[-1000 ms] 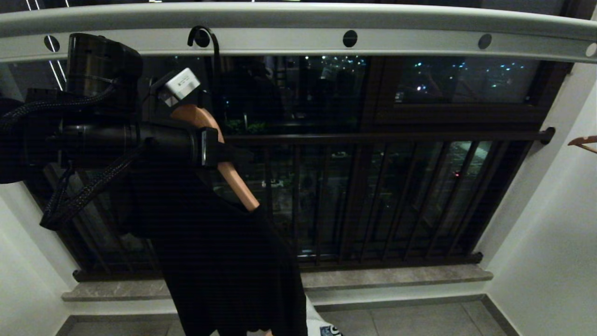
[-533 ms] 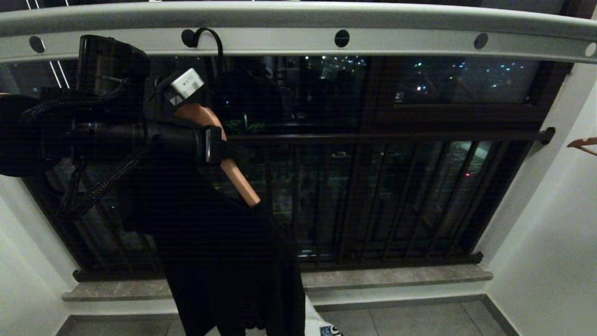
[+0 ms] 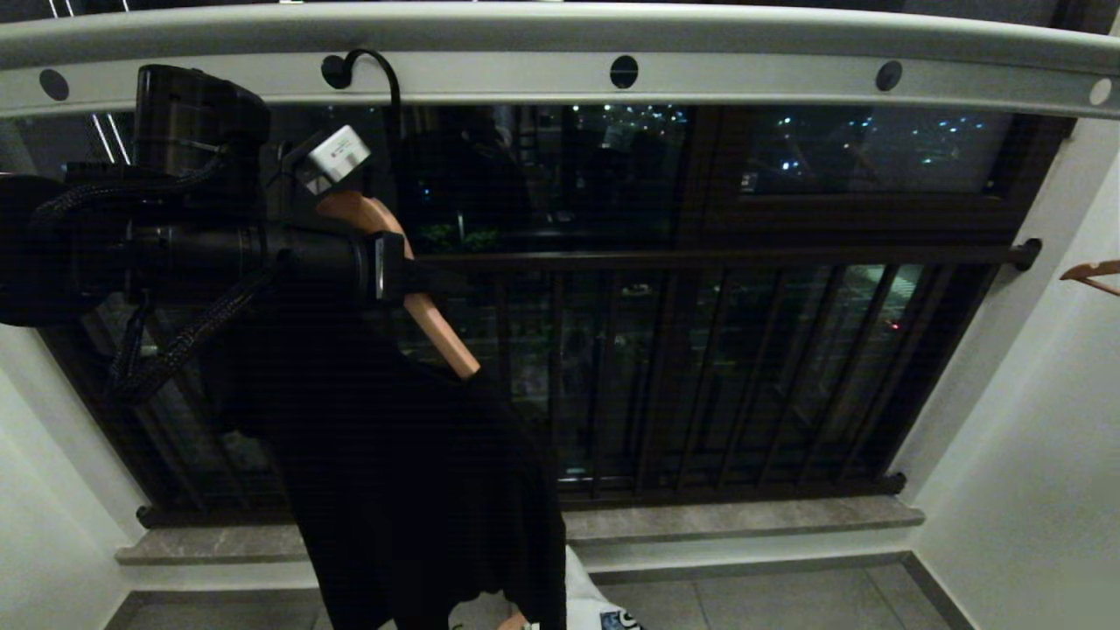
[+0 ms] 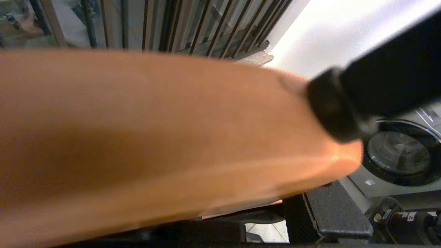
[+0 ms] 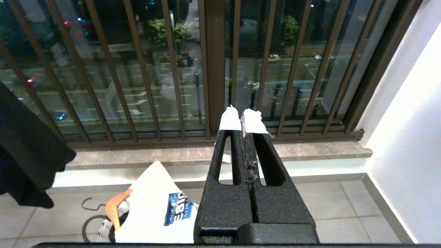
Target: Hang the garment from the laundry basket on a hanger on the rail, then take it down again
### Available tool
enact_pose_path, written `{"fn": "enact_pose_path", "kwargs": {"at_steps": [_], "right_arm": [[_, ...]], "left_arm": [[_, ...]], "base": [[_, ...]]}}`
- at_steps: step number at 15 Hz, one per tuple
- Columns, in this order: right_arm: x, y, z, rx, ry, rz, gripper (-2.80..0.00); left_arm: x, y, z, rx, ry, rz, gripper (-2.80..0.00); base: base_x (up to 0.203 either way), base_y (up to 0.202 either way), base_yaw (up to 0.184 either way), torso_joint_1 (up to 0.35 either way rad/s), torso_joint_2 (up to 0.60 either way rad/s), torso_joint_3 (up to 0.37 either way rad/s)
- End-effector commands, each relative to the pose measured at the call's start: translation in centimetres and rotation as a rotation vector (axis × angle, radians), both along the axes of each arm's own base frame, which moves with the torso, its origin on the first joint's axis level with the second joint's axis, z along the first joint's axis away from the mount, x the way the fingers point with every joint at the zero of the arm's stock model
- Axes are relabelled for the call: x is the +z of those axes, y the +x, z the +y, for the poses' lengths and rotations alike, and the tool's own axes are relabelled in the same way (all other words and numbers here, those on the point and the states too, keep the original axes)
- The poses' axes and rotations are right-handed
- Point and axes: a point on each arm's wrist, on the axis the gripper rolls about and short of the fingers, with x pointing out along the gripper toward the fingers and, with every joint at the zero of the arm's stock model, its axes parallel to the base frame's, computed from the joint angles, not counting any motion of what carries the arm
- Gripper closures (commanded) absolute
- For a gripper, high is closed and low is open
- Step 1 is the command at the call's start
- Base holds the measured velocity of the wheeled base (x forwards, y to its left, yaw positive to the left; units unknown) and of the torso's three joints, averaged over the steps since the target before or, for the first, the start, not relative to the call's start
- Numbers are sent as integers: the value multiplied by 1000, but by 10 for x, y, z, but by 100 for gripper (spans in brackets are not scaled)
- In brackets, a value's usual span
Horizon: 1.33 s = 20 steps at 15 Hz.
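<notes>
Up high, left jaws [image 3: 398, 267] grasp hanger [image 3: 437, 328]; right jaws [image 5: 244, 120] clenched before window bars [image 5: 144, 86].

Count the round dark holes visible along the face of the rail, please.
5 on the rail: far left, under the hanger hook, centre, right, far right edge, pale. More may lie outside the frame.

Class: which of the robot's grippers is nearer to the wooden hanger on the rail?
Left. The left gripper is closed on the wooden hanger; the right gripper is shut, high before the window bars.
</notes>
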Motion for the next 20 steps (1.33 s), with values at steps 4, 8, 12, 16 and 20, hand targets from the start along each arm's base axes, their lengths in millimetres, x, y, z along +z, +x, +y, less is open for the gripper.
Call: {"fn": "enact_pose_path", "kwargs": {"at_steps": [4, 8, 12, 16, 20], "right_arm": [[0, 0, 0, 0, 0, 0, 0], [0, 0, 0, 0, 0, 0, 0], [0, 0, 0, 0, 0, 0, 0], [0, 0, 0, 0, 0, 0, 0], [0, 0, 0, 0, 0, 0, 0]], "left_arm": [[3, 0, 14, -77, -37, -5, 0], [1, 3, 16, -100, -31, -10, 0], [0, 5, 15, -143, -45, -6, 0], [1, 4, 14, -206, -67, -4, 0], [1, 0, 14, -266, -78, -10, 0]], "base": [[0, 0, 0, 0, 0, 0], [0, 0, 0, 0, 0, 0], [0, 0, 0, 0, 0, 0], [0, 0, 0, 0, 0, 0], [0, 0, 0, 0, 0, 0]]}}
